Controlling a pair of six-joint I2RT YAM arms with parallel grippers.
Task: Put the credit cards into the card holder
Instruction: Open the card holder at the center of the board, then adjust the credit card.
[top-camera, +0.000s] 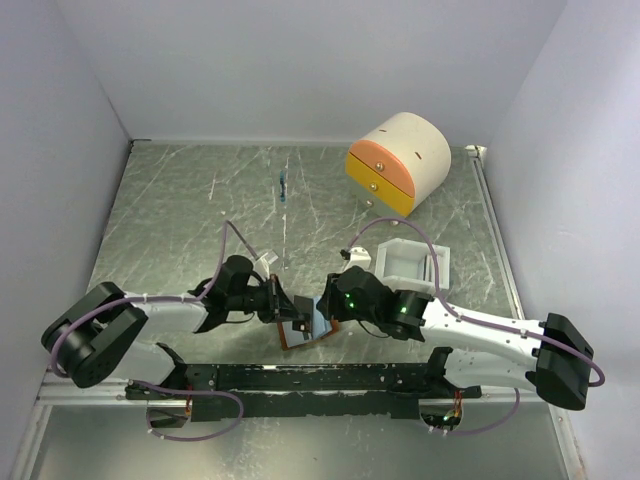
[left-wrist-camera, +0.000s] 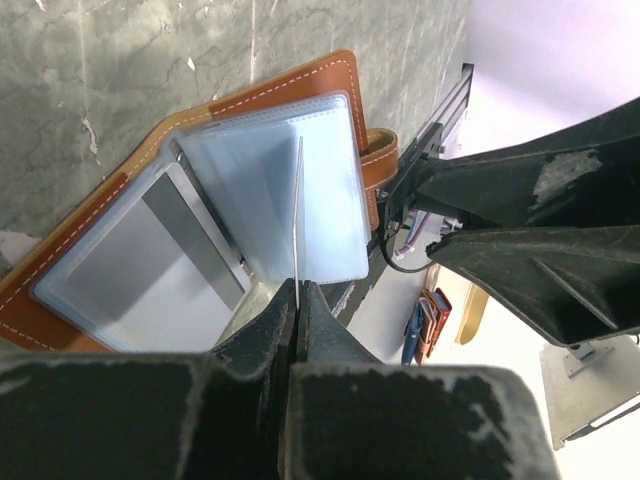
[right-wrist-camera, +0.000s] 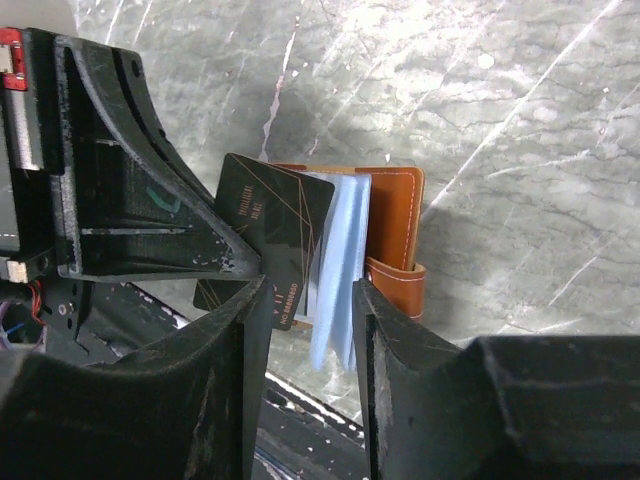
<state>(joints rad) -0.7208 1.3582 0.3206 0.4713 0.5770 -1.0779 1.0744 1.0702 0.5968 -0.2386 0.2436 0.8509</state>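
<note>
The card holder (left-wrist-camera: 300, 85) is a brown leather wallet lying open on the table, with its pale blue pockets (left-wrist-camera: 270, 190) fanned up. My left gripper (left-wrist-camera: 297, 290) is shut on a thin credit card (left-wrist-camera: 299, 210), seen edge-on here, and its far edge is at the pockets. In the right wrist view this card (right-wrist-camera: 270, 225) is dark with gold lines. My right gripper (right-wrist-camera: 310, 290) is open, with its fingers on either side of the blue pockets (right-wrist-camera: 345, 270) of the wallet (right-wrist-camera: 395, 215). From above, the left gripper (top-camera: 283, 303) and the right gripper (top-camera: 325, 305) meet over the wallet (top-camera: 300, 337). Another card, with a dark stripe, shows in a pocket of the wallet.
A cream-and-orange drawer box (top-camera: 398, 160) stands at the back right. A white tray (top-camera: 412, 262) sits just behind my right arm. A thin blue pen-like object (top-camera: 283, 188) lies at the back centre. The black base rail (top-camera: 310, 378) runs along the near edge.
</note>
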